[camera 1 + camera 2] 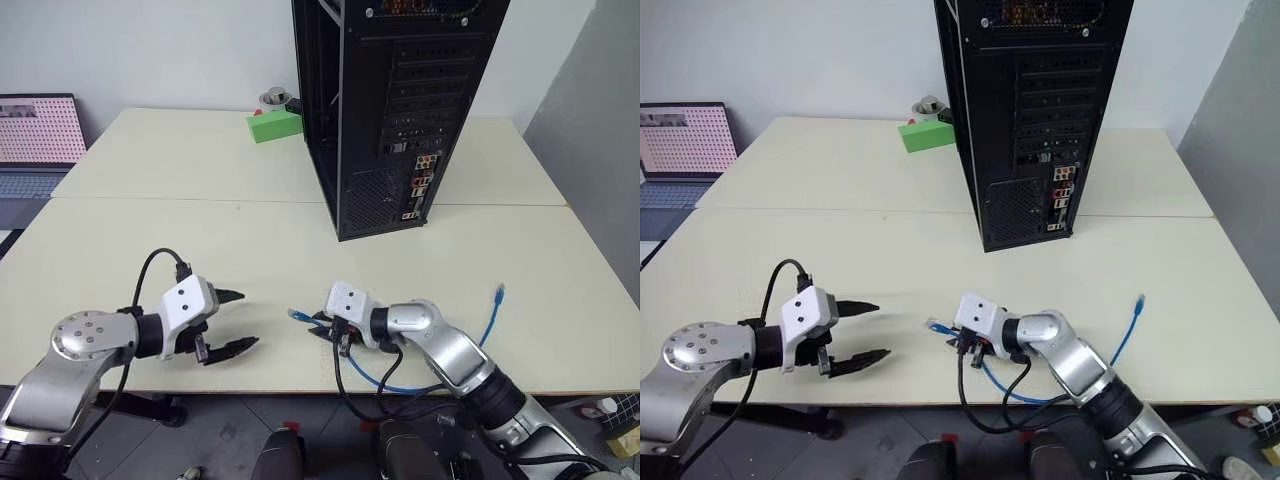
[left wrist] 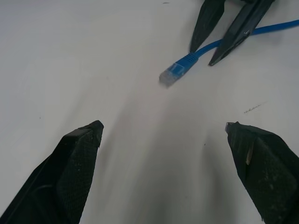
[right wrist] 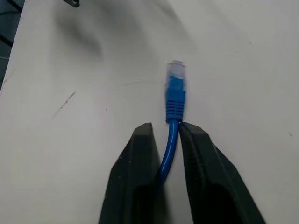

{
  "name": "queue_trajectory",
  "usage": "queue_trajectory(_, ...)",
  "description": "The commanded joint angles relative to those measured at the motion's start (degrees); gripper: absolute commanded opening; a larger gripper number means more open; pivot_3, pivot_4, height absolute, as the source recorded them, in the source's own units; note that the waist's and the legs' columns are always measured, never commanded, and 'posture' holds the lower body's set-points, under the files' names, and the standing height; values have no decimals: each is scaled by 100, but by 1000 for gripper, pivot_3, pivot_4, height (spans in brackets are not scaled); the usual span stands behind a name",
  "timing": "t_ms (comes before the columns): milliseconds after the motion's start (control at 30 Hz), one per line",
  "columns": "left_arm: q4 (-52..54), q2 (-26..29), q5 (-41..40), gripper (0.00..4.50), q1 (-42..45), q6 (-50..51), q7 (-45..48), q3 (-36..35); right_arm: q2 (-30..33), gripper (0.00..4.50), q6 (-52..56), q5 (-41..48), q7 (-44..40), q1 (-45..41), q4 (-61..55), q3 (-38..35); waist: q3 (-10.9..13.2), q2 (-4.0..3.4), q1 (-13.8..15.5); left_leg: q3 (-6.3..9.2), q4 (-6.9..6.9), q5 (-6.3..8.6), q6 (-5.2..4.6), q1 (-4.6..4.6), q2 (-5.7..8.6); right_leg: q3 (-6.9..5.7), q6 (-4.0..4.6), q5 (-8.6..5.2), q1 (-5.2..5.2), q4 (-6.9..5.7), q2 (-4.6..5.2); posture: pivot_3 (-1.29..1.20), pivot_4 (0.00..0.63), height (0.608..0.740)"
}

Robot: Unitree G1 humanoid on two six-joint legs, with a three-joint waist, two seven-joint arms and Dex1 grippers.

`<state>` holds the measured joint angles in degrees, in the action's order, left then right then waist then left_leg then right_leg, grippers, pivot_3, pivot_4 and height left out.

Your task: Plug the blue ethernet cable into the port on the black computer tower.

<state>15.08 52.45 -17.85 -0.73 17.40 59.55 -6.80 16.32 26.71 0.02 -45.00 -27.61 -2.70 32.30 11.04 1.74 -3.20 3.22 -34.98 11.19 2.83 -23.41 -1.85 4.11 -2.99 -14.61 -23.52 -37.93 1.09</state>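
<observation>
My right gripper (image 3: 167,133) has its two black fingers closing on the thin bright-blue ethernet cable (image 3: 170,144), about to grip the cord just behind the ribbed blue boot, so the small clear plastic plug (image 3: 175,71) sticks out free ahead of my fingertips. My left gripper (image 1: 232,322) hovers with its fingers spread wide, holding nothing, its tips aimed at that plug from near by. The rest of the cord runs back under my right wrist and loops round to its other plug end (image 1: 499,293), which lies on the pale cream tabletop (image 1: 150,230).

The tall black metal computer tower (image 1: 395,110) stands upright at the far side of the table, well apart from the plug I am about to pick up, its perforated rear panel facing me. The port should sit in the coloured connector cluster (image 1: 421,185) low on that panel, but it is too small for me to pick out.

My worry is the grip. I am closing on round cord rather than the plug body, so the plug may droop or twist when I lift, and I judge it could meet the socket crooked or with its latch on the wrong side. Pushing then would bend the cord rather than seat it. The trailing loop could also snag my wrist cables and drag.
</observation>
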Motion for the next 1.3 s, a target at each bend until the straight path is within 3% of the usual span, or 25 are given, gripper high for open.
queue_trajectory(33, 21, -38, 26, 4500, 121, -104, -13, 18, 123, 29, -34, -189, -33, -60, -138, 7, 0, 0, 0, 0, 0, 0, 0, 0, 0, 0, 0, 0, 0, 0, 0, 0, 150, 740)
queue_trajectory(500, -458, -657, 308, 4500, 1107, -396, 85, 979, 881, 29, -396, -218, -594, -354, -1082, -362, -2, 3, 9, 1, -1, 0, 0, -2, 1, -1, -12, 7, 0, -2, -2, 0, 150, 740)
queue_trajectory(833, -1001, -1147, 199, 4500, 1738, -626, 483, 1360, 902, 29, -240, -294, -595, -359, -1266, -424, -2, 3, 5, 4, -2, 0, 0, -2, 1, -1, -33, 19, 0, -4, -4, 0, 150, 740)
queue_trajectory(1067, -1219, -1151, 188, 3272, 1836, -692, 718, 1346, 939, 0, -192, -308, -588, -334, -1340, -435, -2, 3, 3, 4, -2, 0, -1, -2, 1, -1, -33, 19, 0, -4, -4, 0, 150, 740)
queue_trajectory(1300, -1247, -1233, 301, 1712, 1883, -746, 671, 1400, 961, 0, -206, -318, -617, -351, -1357, -429, -2, 3, 5, 5, -3, 0, -1, -2, 1, -1, -33, 19, 0, -4, -4, 0, 150, 740)
